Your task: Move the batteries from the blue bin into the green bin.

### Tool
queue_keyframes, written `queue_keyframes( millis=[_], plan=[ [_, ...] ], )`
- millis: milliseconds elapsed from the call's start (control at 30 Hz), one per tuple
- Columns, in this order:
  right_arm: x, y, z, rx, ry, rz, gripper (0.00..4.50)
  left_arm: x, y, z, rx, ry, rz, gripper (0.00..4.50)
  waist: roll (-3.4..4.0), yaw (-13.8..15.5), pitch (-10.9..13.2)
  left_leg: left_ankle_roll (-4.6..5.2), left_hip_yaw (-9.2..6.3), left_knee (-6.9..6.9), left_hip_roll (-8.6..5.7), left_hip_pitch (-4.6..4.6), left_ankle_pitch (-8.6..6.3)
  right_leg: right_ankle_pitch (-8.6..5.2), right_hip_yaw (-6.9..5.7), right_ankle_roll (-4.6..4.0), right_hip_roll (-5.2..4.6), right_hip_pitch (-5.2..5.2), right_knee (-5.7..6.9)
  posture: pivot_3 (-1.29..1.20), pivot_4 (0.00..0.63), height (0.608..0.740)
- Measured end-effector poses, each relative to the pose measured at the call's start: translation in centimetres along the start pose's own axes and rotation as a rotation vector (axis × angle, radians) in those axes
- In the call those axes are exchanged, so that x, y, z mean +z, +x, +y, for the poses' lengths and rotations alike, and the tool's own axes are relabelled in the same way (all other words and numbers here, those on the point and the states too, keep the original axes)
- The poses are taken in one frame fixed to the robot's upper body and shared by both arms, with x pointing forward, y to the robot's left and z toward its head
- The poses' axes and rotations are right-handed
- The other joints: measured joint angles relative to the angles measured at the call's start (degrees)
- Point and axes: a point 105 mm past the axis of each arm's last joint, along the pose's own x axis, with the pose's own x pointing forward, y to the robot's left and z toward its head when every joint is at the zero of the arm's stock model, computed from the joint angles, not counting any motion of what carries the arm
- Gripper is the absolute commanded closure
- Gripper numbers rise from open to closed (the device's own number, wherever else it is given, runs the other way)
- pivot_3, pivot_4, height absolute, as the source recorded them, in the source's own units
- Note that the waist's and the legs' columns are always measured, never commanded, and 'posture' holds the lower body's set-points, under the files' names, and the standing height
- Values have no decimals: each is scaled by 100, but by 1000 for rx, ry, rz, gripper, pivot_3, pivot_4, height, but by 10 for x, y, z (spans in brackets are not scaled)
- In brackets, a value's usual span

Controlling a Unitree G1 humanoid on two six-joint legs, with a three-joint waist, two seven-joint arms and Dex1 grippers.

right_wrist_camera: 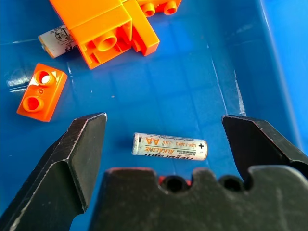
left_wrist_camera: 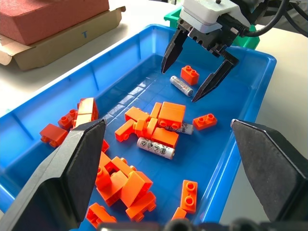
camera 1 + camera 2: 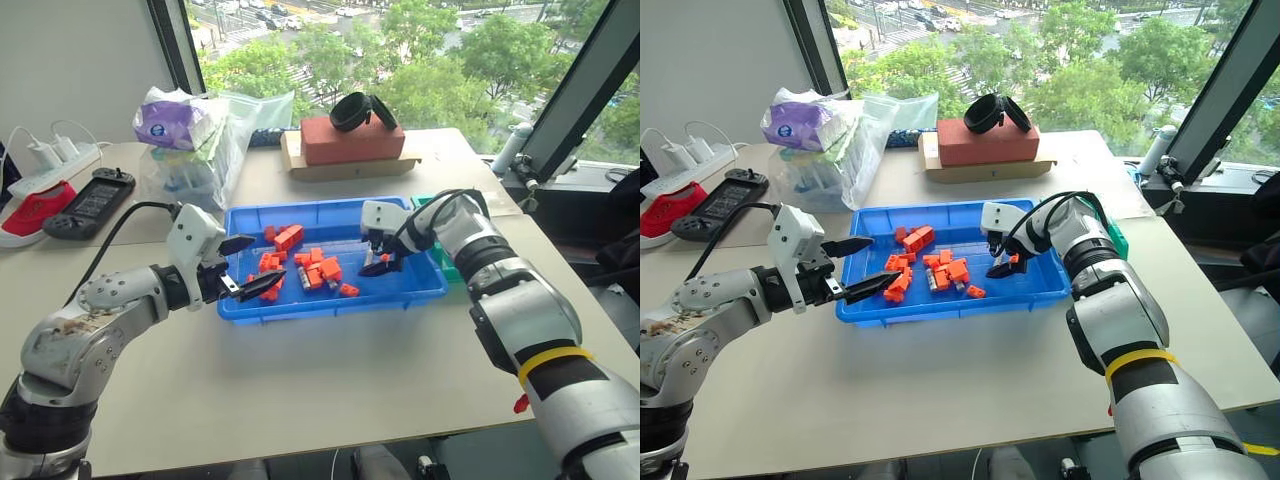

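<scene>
On the left, the left gripper hangs over the near left corner of the blue bin, its jaws spread wide and holding nothing; orange bricks lie just below and beside its tips. The bin rests on the bench. Further right, in the middle of the tray floor, a battery lies flat against a cluster of bricks, and a second one pokes out from under an orange brick in that same pile. Right again, the right gripper points steeply down into the far right part of the bin, jaws fully apart and empty. A third battery lies flat on the blue floor between its two fingers, touching neither. The green bin sits just beyond the tray's right end, mostly hidden behind the right arm.
</scene>
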Motion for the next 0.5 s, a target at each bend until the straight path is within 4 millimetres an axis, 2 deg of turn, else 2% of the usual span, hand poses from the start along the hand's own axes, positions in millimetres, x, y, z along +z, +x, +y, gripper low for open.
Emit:
queue_keyframes(
  millis=[500],
  plan=[
    [-16,2,-4,-65,31,71,26,-7,-3,1,23,4,25,0,0,13,0,-3,-16,1,-1,0,3,0,-15,0,0,8,1,0,150,740]
  ],
)
